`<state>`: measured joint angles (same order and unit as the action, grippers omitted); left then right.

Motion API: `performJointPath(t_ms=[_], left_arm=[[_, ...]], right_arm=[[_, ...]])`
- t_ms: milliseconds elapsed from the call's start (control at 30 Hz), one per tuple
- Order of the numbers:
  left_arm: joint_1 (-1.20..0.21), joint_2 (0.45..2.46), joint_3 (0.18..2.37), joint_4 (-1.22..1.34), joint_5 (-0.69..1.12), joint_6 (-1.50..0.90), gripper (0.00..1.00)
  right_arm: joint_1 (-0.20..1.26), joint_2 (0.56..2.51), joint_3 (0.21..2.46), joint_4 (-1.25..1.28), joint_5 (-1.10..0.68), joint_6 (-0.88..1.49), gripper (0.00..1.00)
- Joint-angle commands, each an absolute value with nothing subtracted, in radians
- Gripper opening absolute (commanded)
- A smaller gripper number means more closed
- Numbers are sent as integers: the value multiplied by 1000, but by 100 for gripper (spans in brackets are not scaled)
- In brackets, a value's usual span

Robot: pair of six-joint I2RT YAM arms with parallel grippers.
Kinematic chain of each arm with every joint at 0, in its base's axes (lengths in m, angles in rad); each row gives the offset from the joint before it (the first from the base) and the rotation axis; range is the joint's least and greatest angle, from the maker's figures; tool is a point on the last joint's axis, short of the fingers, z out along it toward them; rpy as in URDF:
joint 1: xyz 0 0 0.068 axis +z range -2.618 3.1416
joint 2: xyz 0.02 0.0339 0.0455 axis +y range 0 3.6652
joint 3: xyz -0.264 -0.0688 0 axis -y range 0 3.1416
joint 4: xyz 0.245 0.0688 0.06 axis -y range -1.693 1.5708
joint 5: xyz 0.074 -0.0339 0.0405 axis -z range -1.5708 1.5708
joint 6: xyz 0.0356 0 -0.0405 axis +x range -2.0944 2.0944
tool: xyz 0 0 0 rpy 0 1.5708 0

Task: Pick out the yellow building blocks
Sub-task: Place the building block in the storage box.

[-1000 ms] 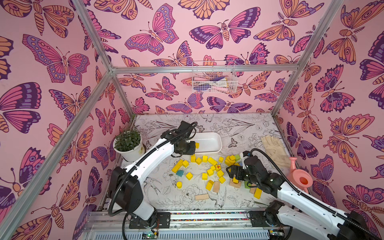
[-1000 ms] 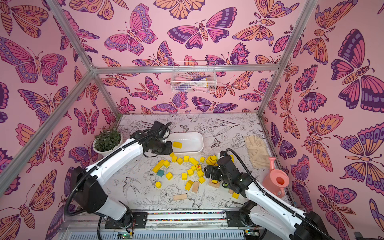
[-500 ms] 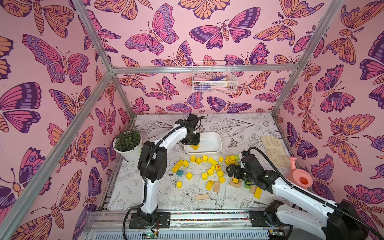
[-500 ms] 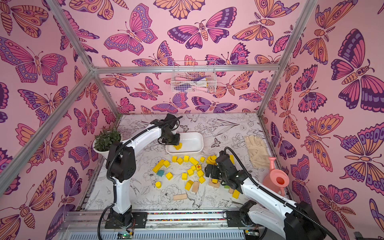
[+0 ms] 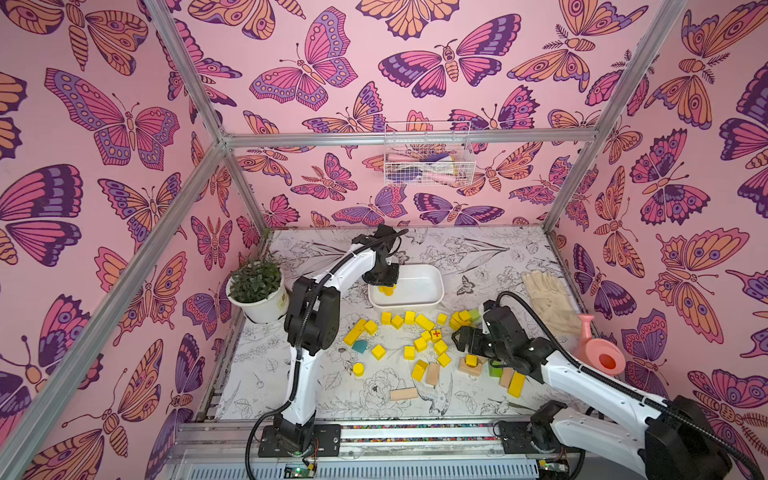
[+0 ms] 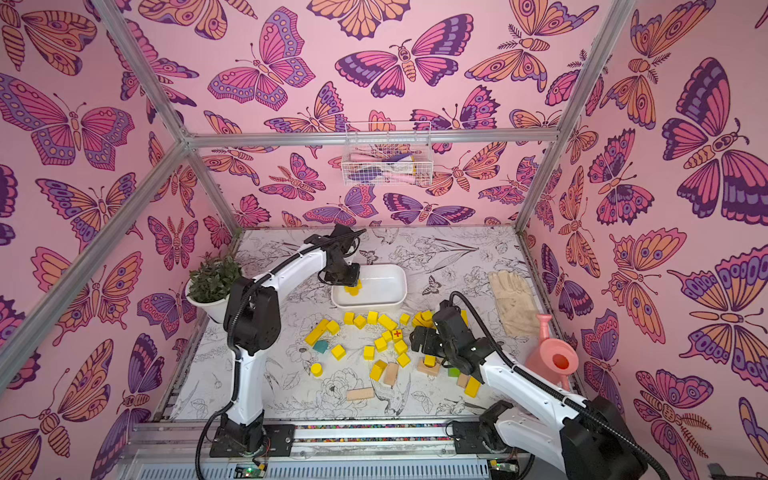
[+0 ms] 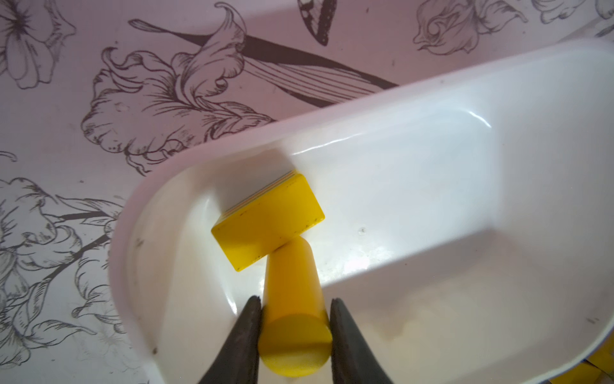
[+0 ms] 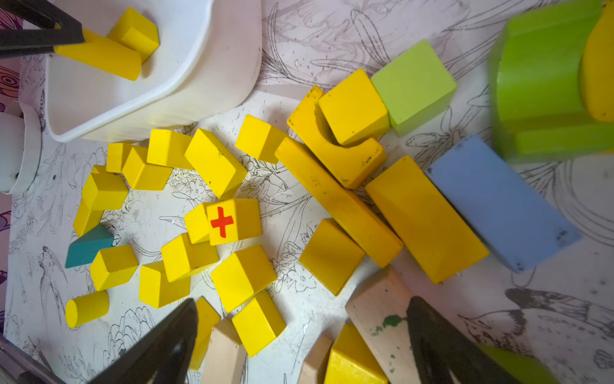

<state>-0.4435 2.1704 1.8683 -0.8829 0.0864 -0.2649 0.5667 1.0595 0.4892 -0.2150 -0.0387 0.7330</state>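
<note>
Tub holds two yellow blocks: cuboid, plus cylinder gripped by left pincer; right pincer gapes.

The flower-printed worktop carries a white tub right under the left pincer. Yellow building blocks lie scattered ahead of the right pincer, a teal block among them. Tan blocks, a green block and a blue block lie close around that pincer. A potted plant, a glove and a pink watering can sit apart from both pincers.
</note>
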Motion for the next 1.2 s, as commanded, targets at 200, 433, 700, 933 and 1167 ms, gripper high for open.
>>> performJointPath(t_ms=[200, 433, 700, 933, 1167], left_arm=[[-413, 2212, 1931, -917, 56, -226, 0], [-411, 2215, 1943, -926, 28, -211, 0], [-411, 2194, 1927, -936, -2, -203, 0], [-411, 2192, 1940, -939, -61, -195, 0], [-412, 2203, 1976, -941, -97, -181, 0]], right_arm=[[557, 1064, 515, -205, -45, 729, 98], [555, 1066, 515, -204, -46, 729, 98], [554, 1065, 515, -202, -49, 729, 98], [553, 1053, 509, -202, -47, 730, 98], [552, 1042, 503, -201, -45, 732, 98]])
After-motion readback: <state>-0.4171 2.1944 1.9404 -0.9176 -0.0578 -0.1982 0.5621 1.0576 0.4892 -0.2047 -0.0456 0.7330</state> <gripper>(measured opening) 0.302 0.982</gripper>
